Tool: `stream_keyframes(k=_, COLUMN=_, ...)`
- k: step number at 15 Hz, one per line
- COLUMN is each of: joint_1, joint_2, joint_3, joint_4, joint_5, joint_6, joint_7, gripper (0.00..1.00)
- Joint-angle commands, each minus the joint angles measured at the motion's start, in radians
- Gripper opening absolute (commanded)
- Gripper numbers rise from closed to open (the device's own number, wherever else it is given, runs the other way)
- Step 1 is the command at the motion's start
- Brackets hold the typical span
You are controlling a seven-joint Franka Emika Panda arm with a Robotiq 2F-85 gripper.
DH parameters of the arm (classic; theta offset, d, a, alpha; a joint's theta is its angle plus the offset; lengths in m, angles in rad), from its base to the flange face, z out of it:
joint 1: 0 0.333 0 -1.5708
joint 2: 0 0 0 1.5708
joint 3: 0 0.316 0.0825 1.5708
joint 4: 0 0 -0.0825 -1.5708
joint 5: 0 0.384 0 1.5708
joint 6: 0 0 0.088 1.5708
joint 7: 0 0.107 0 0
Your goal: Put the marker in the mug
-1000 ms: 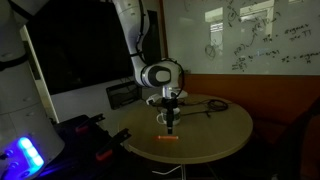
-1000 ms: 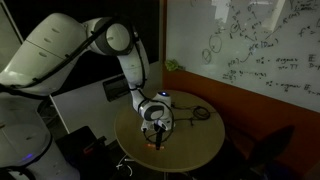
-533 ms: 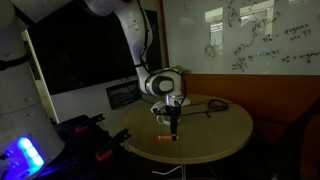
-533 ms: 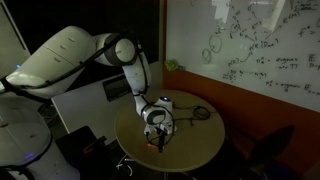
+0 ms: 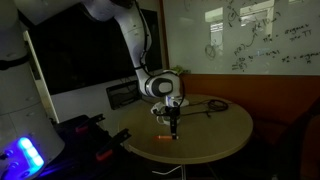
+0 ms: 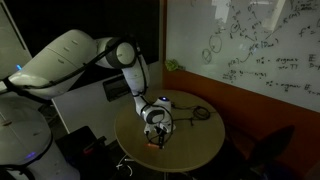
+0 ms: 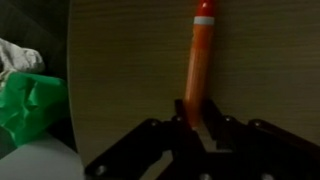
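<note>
Lower now than a second ago, the arm (image 6: 80,60) bends over the round table (image 5: 215,125); the mug (image 6: 165,102) sits just behind. Its gripper (image 7: 197,128) has come down onto the marker (image 7: 200,60), fingers (image 7: 220,128) seemingly pinching its near end where it lies flat, so lifting looks next.

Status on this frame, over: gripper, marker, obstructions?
Gripper low, straddling marker end; closure unclear. Marker flat on table. Cable loop lies apart, nothing blocking.

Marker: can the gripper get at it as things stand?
Probably yes: in the wrist view the marker lies on the table with its near end inside the gripper, nothing blocking it.
</note>
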Motion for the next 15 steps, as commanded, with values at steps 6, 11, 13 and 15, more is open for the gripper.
stream_keyframes(k=6, joint_1=0.119, joint_2=-0.019, joint_3=-0.115, joint_4=-0.042, joint_5=0.013, joint_6=-0.020, joint_7=0.103, gripper=0.05)
stream_keyframes(k=11, joint_1=0.367, joint_2=-0.049, joint_3=-0.338, joint_4=-0.108, joint_5=-0.043, joint_6=-0.110, joint_7=0.387, gripper=0.05)
stream_keyframes(k=13, joint_1=0.452, joint_2=-0.069, joint_3=-0.400, joint_4=-0.119, joint_5=-0.098, joint_6=-0.170, joint_7=0.489, gripper=0.05)
stream_keyframes(k=15, joint_1=0.552, joint_2=-0.071, joint_3=-0.470, joint_4=-0.111, joint_5=-0.168, joint_6=-0.235, joint_7=0.627, gripper=0.05)
